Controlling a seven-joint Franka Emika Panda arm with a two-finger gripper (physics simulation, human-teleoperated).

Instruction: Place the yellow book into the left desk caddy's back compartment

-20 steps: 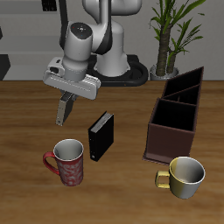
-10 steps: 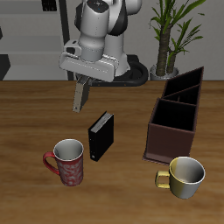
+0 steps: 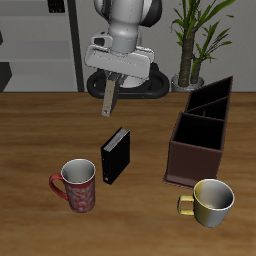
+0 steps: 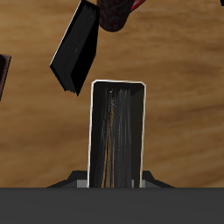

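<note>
My gripper is shut on the yellow book, a thin grey-tan book that hangs upright below the fingers, high above the table. In the wrist view the book fills the middle, held by its near end. The left desk caddy is a long dark maroon box with black dividers. It stands on the table well off to the side of the held book; its compartments show nothing inside. A dark edge of it shows in the wrist view.
A black book stands upright on the table below the gripper, also seen in the wrist view. A red mug and a yellow-white mug stand near the front edge. A potted plant stands behind the caddy.
The arm has carried the yellow book across the table toward the caddy's side and a little farther back, from over the red mug's side to above the black book. The grip stays shut.
</note>
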